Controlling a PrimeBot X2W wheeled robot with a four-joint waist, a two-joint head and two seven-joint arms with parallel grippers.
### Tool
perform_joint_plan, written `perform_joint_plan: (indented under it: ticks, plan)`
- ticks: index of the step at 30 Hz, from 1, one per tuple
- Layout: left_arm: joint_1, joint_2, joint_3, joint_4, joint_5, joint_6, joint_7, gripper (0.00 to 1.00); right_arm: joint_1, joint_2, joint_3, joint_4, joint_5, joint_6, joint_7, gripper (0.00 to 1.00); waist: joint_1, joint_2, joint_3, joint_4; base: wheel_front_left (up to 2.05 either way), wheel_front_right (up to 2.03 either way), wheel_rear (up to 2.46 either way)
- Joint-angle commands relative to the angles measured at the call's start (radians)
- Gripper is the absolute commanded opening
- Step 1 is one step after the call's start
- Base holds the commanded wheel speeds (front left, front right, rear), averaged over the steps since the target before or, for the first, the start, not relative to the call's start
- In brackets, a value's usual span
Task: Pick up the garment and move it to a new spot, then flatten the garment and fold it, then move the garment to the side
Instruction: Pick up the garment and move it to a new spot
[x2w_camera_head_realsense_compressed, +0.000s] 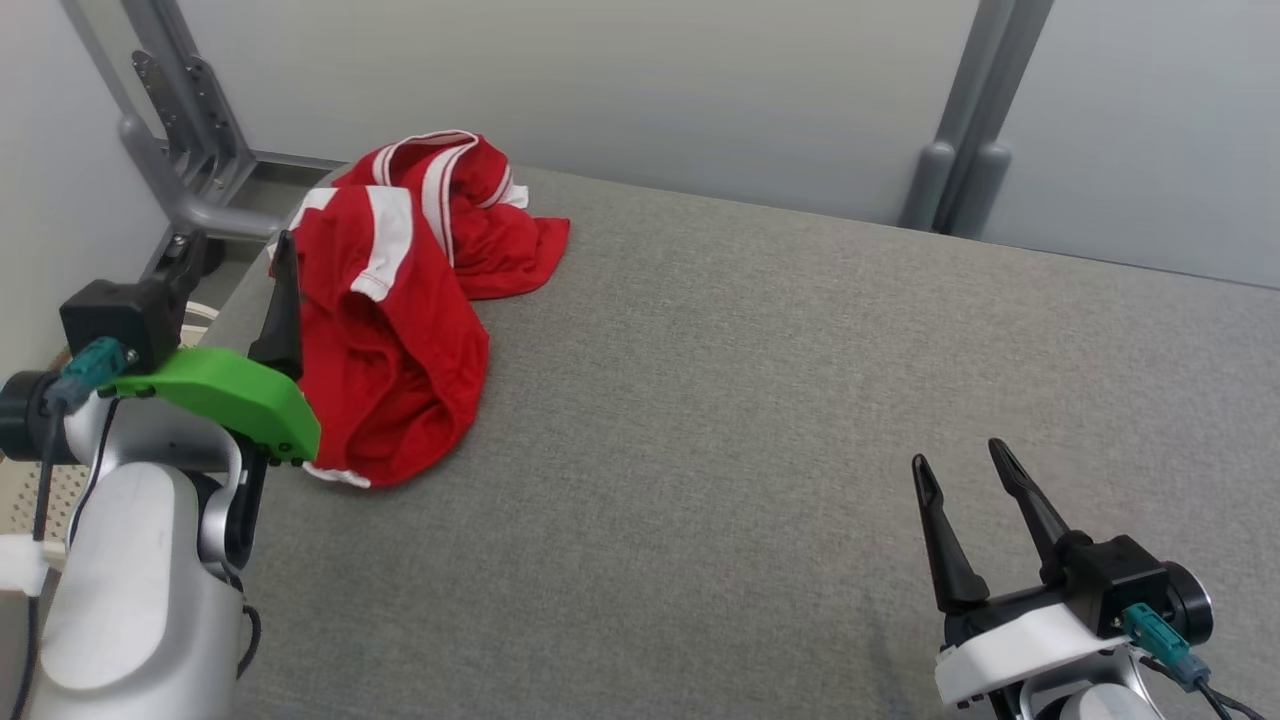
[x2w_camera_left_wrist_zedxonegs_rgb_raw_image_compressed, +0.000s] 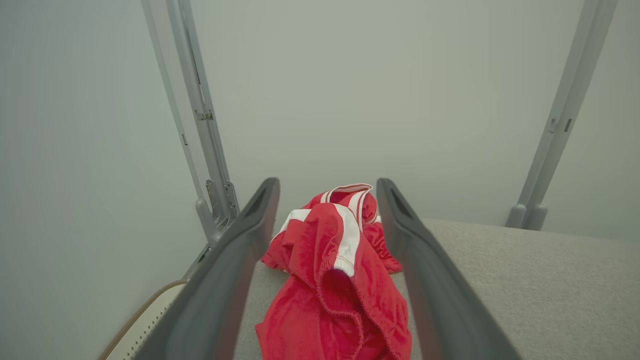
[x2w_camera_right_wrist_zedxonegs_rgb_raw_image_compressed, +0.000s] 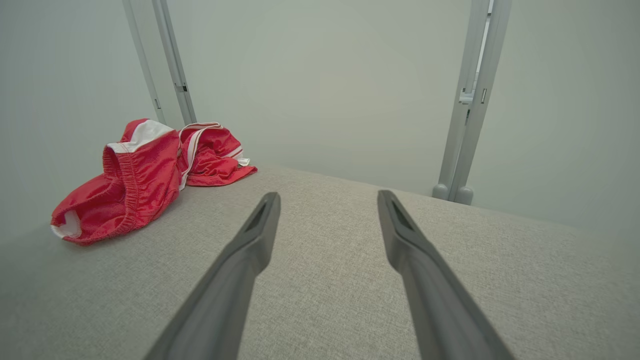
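1. Head view, left arm: the pale forearm rises from the lower left corner. The left gripper (x2w_camera_head_realsense_compressed: 238, 250) points away from the robot, its two fingers spread wide and holding nothing.
2. Head view, garment: the red garment (x2w_camera_head_realsense_compressed: 390, 350) with white stripes lies crumpled on the grey padded table (x2w_camera_head_realsense_compressed: 750, 400). It sits directly beside and ahead of the left gripper's inner finger. Whether that finger touches the cloth cannot be told.
3. Head view, right arm: the right gripper (x2w_camera_head_realsense_compressed: 958, 455) is at the lower right, fingers angled up and slightly leftward, spread apart and empty. The garment is well apart from it, far to its left and ahead.
4. Left wrist view: the left gripper (x2w_camera_left_wrist_zedxonegs_rgb_raw_image_compressed: 327, 186) stands fully spread. The garment (x2w_camera_left_wrist_zedxonegs_rgb_raw_image_compressed: 325, 280) shows between its two fingers, ahead of and beneath them, unheld, resting on the table (x2w_camera_left_wrist_zedxonegs_rgb_raw_image_compressed: 525, 280).
5. Right wrist view: the right gripper (x2w_camera_right_wrist_zedxonegs_rgb_raw_image_compressed: 328, 195) is spread wide over the bare table (x2w_camera_right_wrist_zedxonegs_rgb_raw_image_compressed: 325, 300), gripping nothing. The garment (x2w_camera_right_wrist_zedxonegs_rgb_raw_image_compressed: 145, 175) lies ahead and well to the left of its left finger.
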Motion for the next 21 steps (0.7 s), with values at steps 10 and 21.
perform_joint_plan:
  ticks: [10,21]
  plan:
    - [-0.203,0.082,-0.013,0.266,-0.057,-0.032,0.154,1.0,-0.055,-0.004,0.01,-0.001,-0.03,0.0,-0.004,1.0,0.0,0.005,0.113,-0.145,0.0,0.0,0.0]
    - [-0.283,0.173,-0.014,0.417,-0.107,-0.044,0.25,1.0,-0.119,-0.004,0.015,-0.003,-0.048,0.0,-0.004,1.0,0.0,0.005,0.231,-0.233,0.0,0.0,0.0]
